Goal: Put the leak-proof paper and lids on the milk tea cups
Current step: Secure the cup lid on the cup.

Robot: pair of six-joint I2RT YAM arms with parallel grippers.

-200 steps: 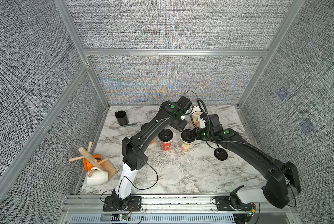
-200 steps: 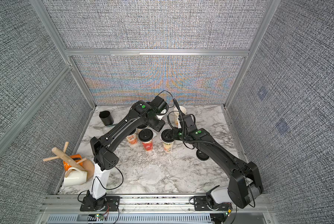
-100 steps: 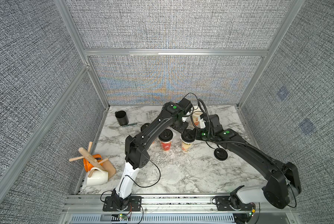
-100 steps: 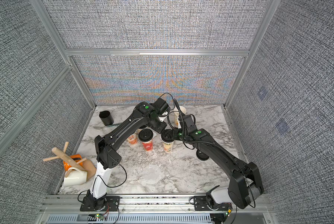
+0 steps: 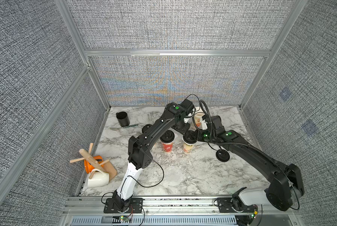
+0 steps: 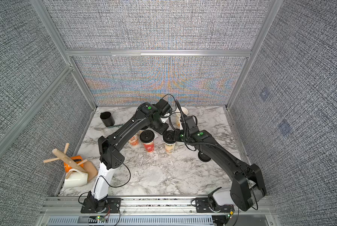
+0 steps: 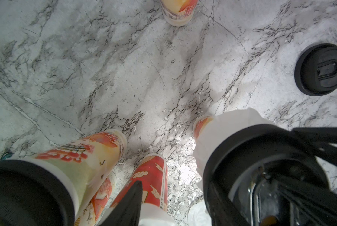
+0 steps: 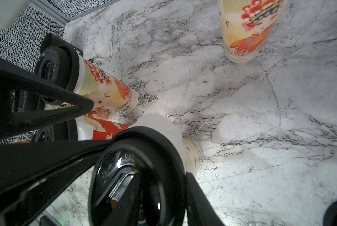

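A thin white crinkled round paper sheet [image 8: 159,125] pokes out from under the black round plastic lid [image 8: 136,176] on a tall printed paper cup [image 8: 192,156], which stands on the marble desk [image 8: 242,117]. The left jaws stand spread just beside that lid. The right jaws hang over it, but I cannot tell whether they grip it.

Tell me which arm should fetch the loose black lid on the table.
Right, probably. The loose lid lies beside the right forearm, while the left tool would have to cross the capped cups and that arm. The right tool must first let go of the cup lid it clasps.
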